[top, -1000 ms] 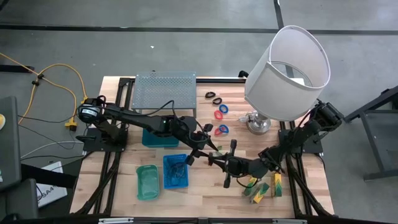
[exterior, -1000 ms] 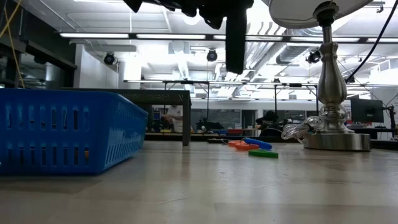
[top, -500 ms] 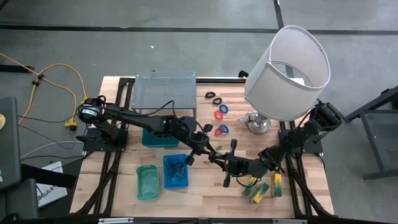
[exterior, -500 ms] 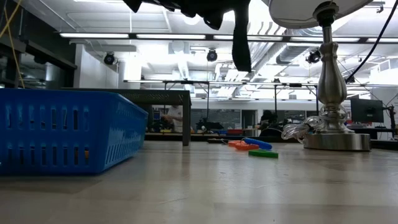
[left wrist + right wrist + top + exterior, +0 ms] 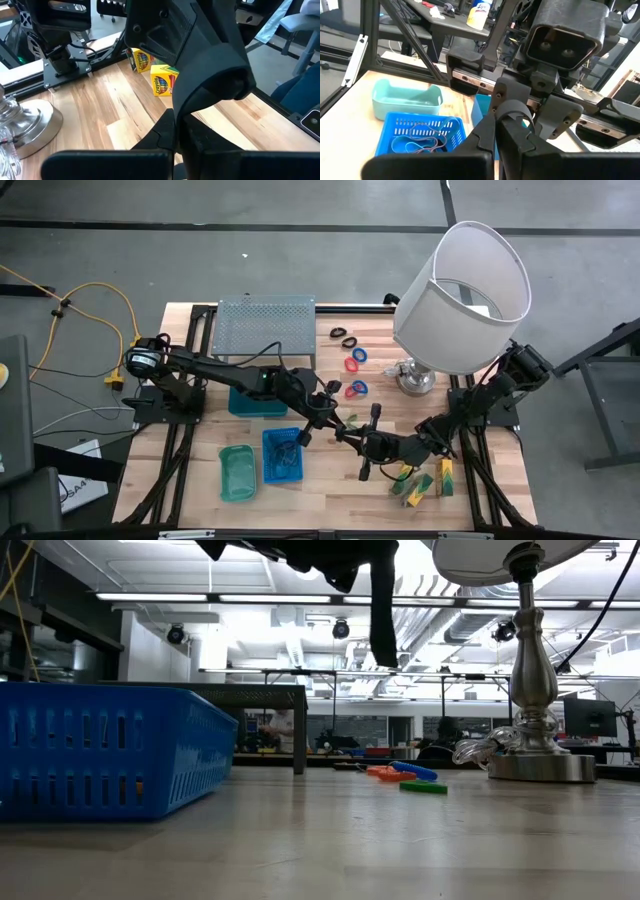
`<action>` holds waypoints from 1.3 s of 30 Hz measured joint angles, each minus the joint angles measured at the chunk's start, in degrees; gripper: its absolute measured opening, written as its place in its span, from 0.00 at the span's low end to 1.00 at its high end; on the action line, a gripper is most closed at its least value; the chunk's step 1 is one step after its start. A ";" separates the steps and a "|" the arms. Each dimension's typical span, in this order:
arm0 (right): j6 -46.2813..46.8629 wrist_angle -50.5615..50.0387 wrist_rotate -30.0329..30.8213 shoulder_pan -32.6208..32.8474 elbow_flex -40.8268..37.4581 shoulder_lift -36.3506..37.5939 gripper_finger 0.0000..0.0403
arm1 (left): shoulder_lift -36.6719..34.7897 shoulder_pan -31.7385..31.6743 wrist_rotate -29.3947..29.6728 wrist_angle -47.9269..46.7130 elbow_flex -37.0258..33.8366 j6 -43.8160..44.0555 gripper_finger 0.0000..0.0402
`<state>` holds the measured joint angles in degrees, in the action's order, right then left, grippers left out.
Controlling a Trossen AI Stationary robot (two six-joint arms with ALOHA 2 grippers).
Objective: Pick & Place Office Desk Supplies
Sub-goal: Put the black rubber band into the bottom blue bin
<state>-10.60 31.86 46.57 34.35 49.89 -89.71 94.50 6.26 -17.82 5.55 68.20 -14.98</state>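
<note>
Your two arms meet mid-table, above the gap between the blue tray [image 5: 266, 462] and the rings [image 5: 356, 389], which looks like a hand-over. The right gripper [image 5: 354, 439] has its jaws nearly shut on a black band [image 5: 516, 111], which hangs down as a strip, well clear of the table. The left gripper [image 5: 328, 416] faces it closely. Its jaws are shut. The tray already holds bands, so this one probably belongs there.

Two yellow crayon boxes [image 5: 164, 84] on the wooden table each show a "Crayola" logo; "Lysol" is also readable on a canister.
</note>
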 joint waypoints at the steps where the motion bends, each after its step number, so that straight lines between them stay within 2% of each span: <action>1: 0.11 0.03 -0.01 0.00 0.00 0.00 0.03 | 0.00 0.00 0.01 -0.01 0.00 0.00 0.01; 13: 0.12 0.06 -0.02 0.02 0.00 0.00 0.20 | 0.00 0.00 0.07 0.02 0.00 -0.02 0.00; 18: 0.34 -0.90 0.14 0.75 0.00 0.00 0.24 | 0.00 -0.02 0.07 0.04 0.00 -0.02 0.00; 20: 0.38 -1.72 1.67 1.77 0.00 0.00 0.24 | 0.00 -0.02 0.07 0.02 0.00 -0.01 0.00; 28: 0.25 -1.73 15.90 6.51 0.00 0.00 0.24 | 0.00 -0.02 0.07 0.04 0.00 -0.02 0.00; 34: 0.34 -1.75 17.18 8.93 0.00 0.00 0.24 | -0.26 -0.02 0.08 -0.53 0.00 1.02 0.00; 39: 0.42 -1.84 17.59 9.66 0.00 0.00 0.24 | -2.30 -0.02 0.09 -5.86 0.00 4.10 0.00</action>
<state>-10.18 30.02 64.16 44.01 49.89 -89.71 92.20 6.24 -17.73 -0.31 68.20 -10.88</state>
